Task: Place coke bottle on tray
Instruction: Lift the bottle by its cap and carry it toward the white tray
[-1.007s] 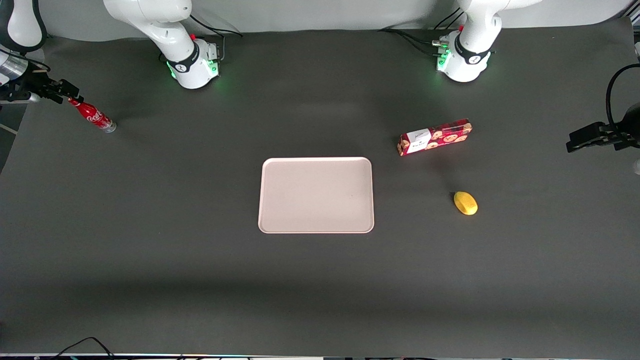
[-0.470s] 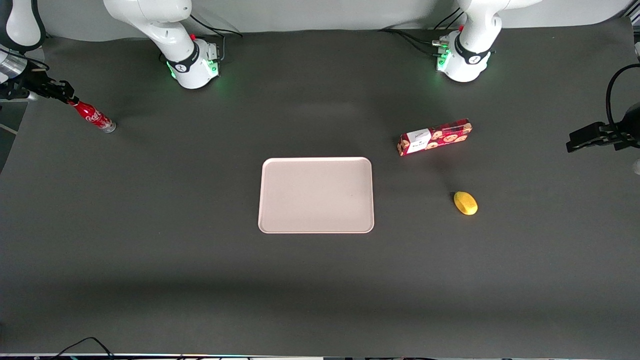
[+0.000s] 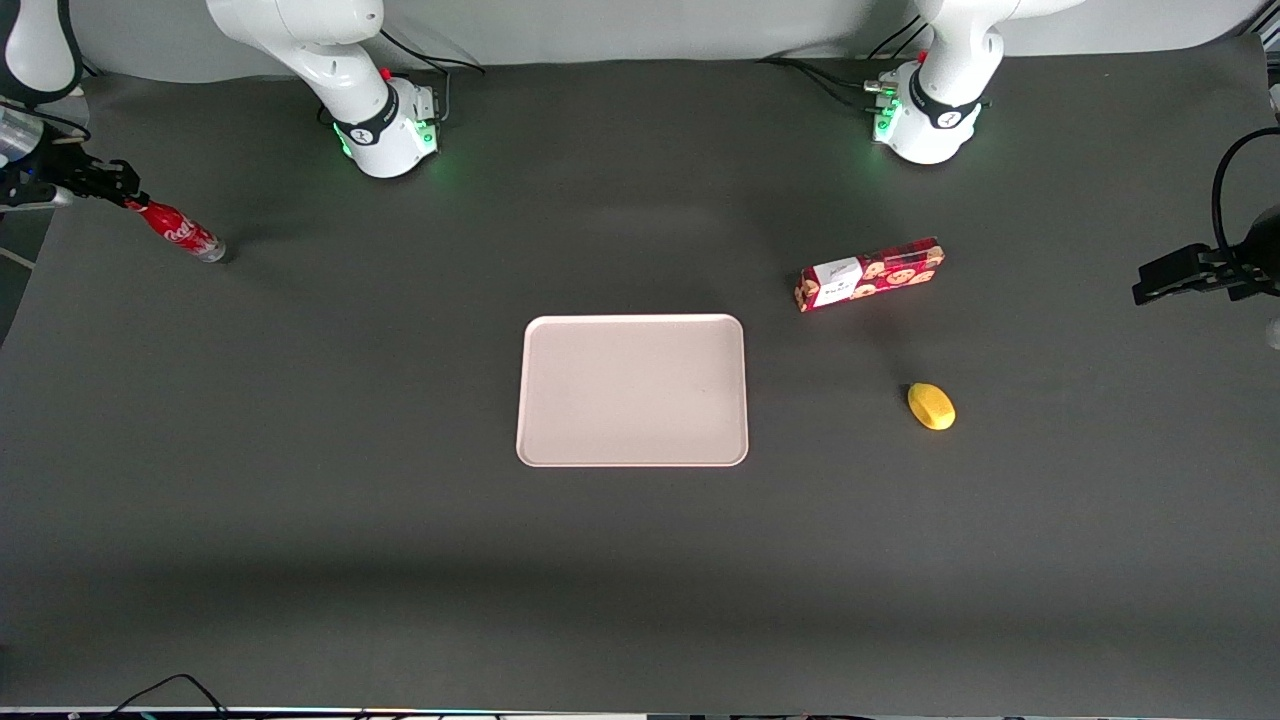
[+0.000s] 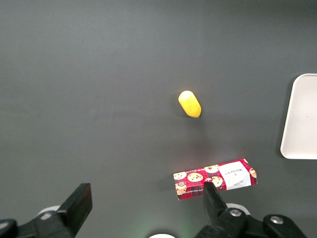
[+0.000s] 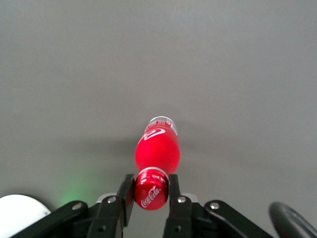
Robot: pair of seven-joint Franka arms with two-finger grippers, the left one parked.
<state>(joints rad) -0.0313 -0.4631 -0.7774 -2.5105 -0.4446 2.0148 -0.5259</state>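
The coke bottle (image 3: 180, 232), small, slim and red with a silvery base, hangs tilted at the working arm's end of the table. My right gripper (image 3: 128, 200) is shut on its red cap. In the right wrist view the two fingers press on both sides of the cap, and the gripper (image 5: 151, 191) holds the coke bottle (image 5: 157, 148) with its base pointing away over the dark mat. The tray (image 3: 632, 390), large, flat and pale pink, lies at the middle of the table, well away from the bottle and nearer the front camera. A strip of the tray (image 4: 302, 119) shows in the left wrist view.
A red cookie box (image 3: 868, 273) with a white label lies toward the parked arm's end. A small yellow object (image 3: 931, 406) sits nearer the front camera than the box. The left wrist view shows the cookie box (image 4: 215, 178) and the yellow object (image 4: 189, 103). Both arm bases stand along the table's back edge.
My gripper has barely moved the bottle in the front view. Everything else has stayed put.
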